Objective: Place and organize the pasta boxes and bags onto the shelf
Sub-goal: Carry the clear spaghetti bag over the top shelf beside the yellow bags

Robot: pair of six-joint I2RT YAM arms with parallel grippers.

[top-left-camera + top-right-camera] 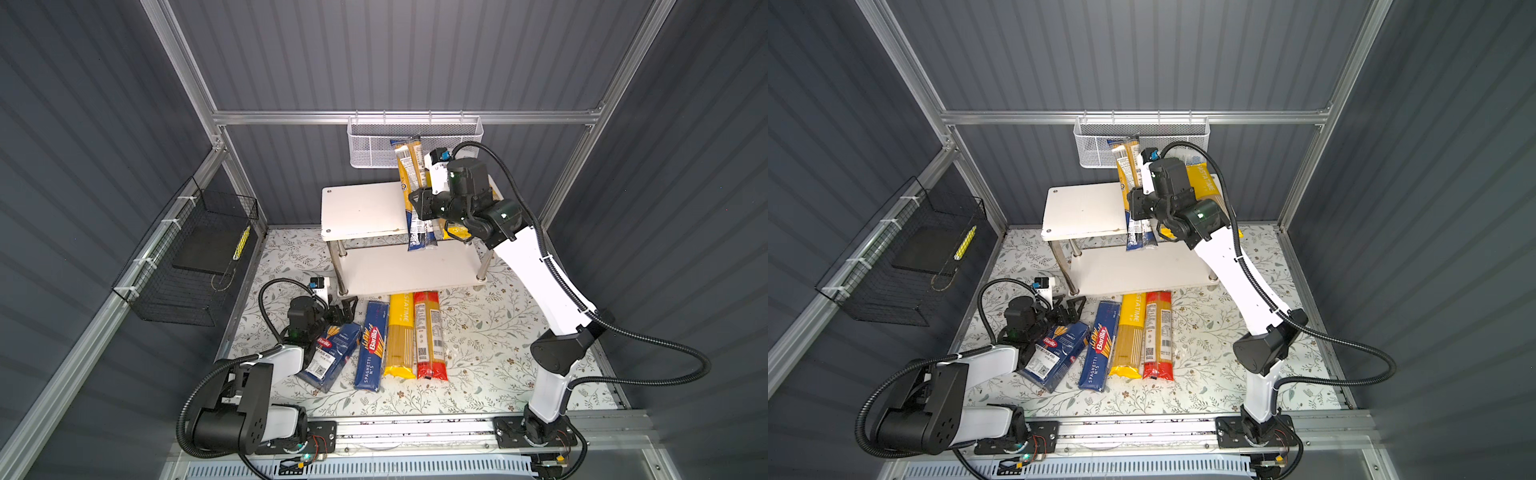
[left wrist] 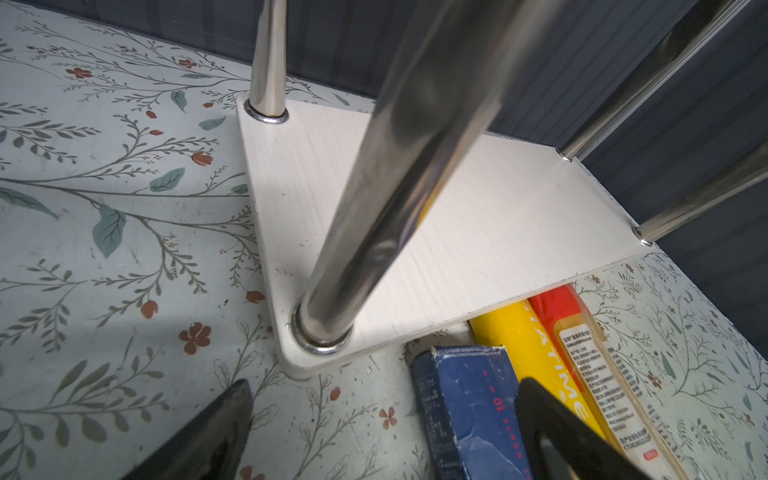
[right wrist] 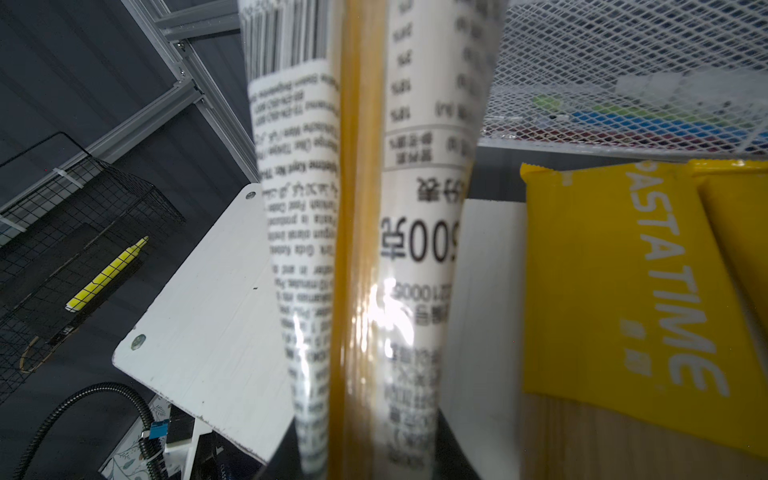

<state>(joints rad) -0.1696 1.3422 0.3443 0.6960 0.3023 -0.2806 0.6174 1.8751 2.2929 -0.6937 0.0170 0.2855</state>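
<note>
We list the right tool (image 1: 415,203) (image 1: 1133,206) first. Its jaws are clamped on the dark-blue-ended clear spaghetti bag with white labels (image 1: 409,166) (image 1: 1124,168) (image 3: 361,208). The bag is tilted above the top board of the two-tier white shelf on chrome posts (image 1: 361,208) (image 1: 1084,212) (image 2: 478,232), and its blue end hangs past that board's front edge.

On the shelf's top board, right of the held bag, we see a yellow "PASTATIME" spaghetti bag (image 1: 1204,183) (image 3: 623,291).

The left tool (image 1: 347,309) (image 1: 1069,309) (image 2: 382,436) has its jaws apart and empty, low by the shelf's front-left post.

On the floral-patterned bench (image 1: 478,332), in front of the shelf, we count:
- a wide dark blue Barilla box with a white sticker (image 1: 332,353)
- a narrow dark blue "SPAGHETTI N.5" box (image 1: 372,345) (image 2: 465,407)
- a second yellow bag (image 1: 401,336) (image 2: 523,345)
- a red-ended bag (image 1: 430,336) (image 2: 582,353)

The far ends of the last two are tucked under the shelf's lower board.
</note>
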